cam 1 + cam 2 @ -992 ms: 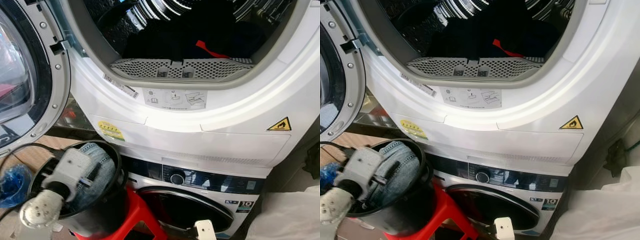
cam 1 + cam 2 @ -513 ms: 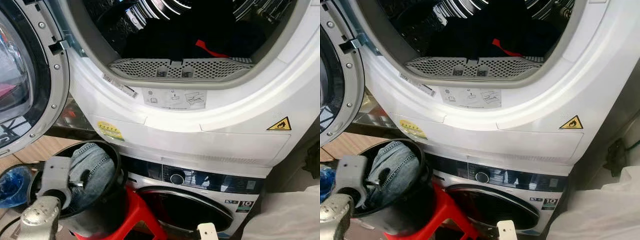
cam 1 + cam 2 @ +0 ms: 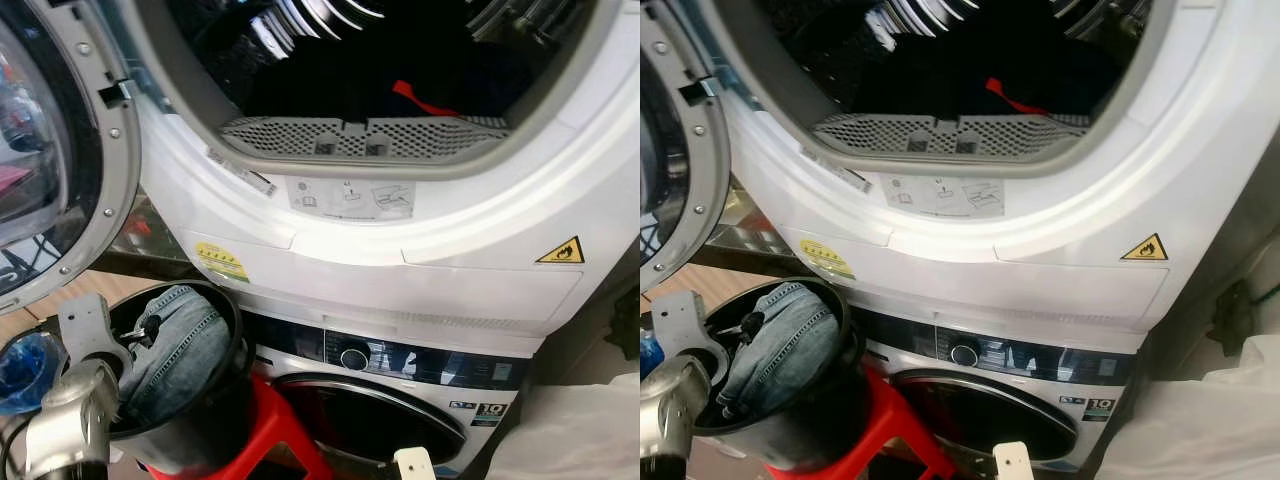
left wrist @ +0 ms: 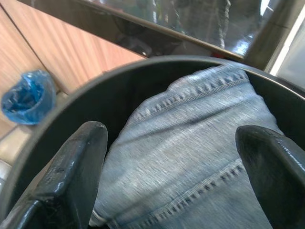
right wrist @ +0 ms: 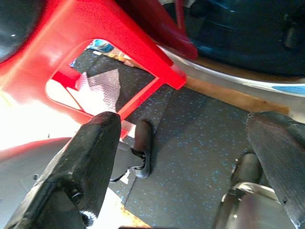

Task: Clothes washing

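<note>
Left pincer (image 4: 171, 157) gapes wide over jeans (image 4: 190, 157) in the black bucket (image 3: 215, 425).

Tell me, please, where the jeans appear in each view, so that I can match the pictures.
Left eye view: jeans in the black bucket, lower left.
Right eye view: jeans in the same bucket, lower left.
Left wrist view: jeans at centre, between the open left gripper fingers.
Right wrist view: no jeans here.
Shared landmark: the bucket's black rim.

The upper machine's drum (image 3: 380, 60) is cut off by the picture's top edge, its dark laundry indistinct. Jeans (image 3: 175, 345) lie partly hidden inside the black bucket (image 3: 215, 425), blurred in the wrist view.
</note>
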Robot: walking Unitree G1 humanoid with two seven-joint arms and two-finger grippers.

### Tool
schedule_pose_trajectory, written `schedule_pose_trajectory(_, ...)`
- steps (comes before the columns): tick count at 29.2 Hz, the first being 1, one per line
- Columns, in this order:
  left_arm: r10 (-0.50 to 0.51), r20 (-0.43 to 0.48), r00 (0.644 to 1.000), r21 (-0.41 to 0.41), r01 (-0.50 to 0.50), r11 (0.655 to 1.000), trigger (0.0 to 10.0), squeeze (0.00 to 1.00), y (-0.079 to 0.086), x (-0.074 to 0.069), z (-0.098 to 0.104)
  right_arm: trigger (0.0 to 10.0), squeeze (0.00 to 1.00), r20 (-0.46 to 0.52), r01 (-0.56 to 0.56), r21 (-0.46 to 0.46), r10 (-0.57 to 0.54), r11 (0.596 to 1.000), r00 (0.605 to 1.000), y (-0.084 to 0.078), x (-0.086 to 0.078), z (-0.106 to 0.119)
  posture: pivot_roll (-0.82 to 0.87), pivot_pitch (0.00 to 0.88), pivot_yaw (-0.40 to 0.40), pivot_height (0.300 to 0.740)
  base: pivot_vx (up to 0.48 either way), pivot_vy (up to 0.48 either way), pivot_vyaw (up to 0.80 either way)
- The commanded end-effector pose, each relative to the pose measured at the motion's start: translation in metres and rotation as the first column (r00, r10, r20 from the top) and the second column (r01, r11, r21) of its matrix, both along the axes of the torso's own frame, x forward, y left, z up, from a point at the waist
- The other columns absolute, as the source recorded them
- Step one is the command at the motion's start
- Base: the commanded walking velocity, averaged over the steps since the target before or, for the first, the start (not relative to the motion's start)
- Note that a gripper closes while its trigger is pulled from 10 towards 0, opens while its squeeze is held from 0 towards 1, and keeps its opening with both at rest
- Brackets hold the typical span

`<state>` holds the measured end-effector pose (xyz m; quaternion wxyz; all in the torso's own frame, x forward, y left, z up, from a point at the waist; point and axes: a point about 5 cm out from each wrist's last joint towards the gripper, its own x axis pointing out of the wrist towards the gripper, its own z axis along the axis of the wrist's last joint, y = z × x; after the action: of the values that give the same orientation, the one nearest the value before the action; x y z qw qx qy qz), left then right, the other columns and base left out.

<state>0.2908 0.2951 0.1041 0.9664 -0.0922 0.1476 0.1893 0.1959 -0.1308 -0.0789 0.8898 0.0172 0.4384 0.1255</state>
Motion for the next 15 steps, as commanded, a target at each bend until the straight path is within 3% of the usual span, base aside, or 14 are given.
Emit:
schedule_pose_trajectory(1,0.038,0.011,0.999,-0.026,-0.038,0.999,10.0,0.00,0.010,0.002,-0.001,10.0,0.00,-0.015,-0.005,0.006,0.005,1.000,1.000,0.003,-0.004,-0.002,-0.03,0.057,0.139,0.740,0.000,0.000,0.00)
schedule_pose_trajectory(2,0.059,0.007,0.998,-0.049,-0.059,0.997,10.0,0.38,0.013,0.006,-0.004,10.0,0.00,-0.016,-0.005,0.004,0.005,1.000,1.000,0.002,-0.004,-0.002,-0.02,0.056,0.132,0.740,0.000,0.000,0.00)
schedule_pose_trajectory(3,0.071,0.003,0.997,-0.077,-0.071,0.994,10.0,1.00,0.014,0.009,-0.007,10.0,0.00,-0.017,-0.010,-0.001,0.010,1.000,1.000,0.001,-0.004,-0.002,-0.02,0.056,0.131,0.740,0.000,0.000,0.00)
schedule_pose_trajectory(4,0.071,0.003,0.997,-0.077,-0.071,0.994,10.0,1.00,0.014,0.009,-0.007,10.0,0.00,-0.017,-0.010,-0.001,0.010,1.000,1.000,0.001,-0.004,-0.002,-0.02,0.056,0.131,0.740,0.000,0.000,0.00)
schedule_pose_trajectory(5,0.084,-0.004,0.996,-0.139,-0.083,0.987,10.0,1.00,0.014,0.015,-0.013,10.0,0.00,-0.018,-0.016,-0.008,0.016,1.000,1.000,-0.001,-0.004,-0.002,-0.03,0.058,0.120,0.740,0.000,0.000,0.00)
schedule_pose_trajectory(7,0.074,-0.014,0.997,-0.178,-0.076,0.981,10.0,1.00,0.011,0.020,-0.018,10.0,0.00,-0.019,-0.016,-0.011,0.015,1.000,1.000,-0.003,-0.005,-0.003,-0.03,0.056,0.116,0.740,0.000,0.000,0.00)
schedule_pose_trajectory(15,0.037,0.000,0.999,-0.225,-0.036,0.974,10.0,1.00,0.002,0.032,-0.023,10.0,0.00,-0.017,-0.011,-0.029,0.011,1.000,1.000,-0.010,-0.005,-0.003,-0.05,0.058,0.095,0.740,0.000,0.000,0.00)
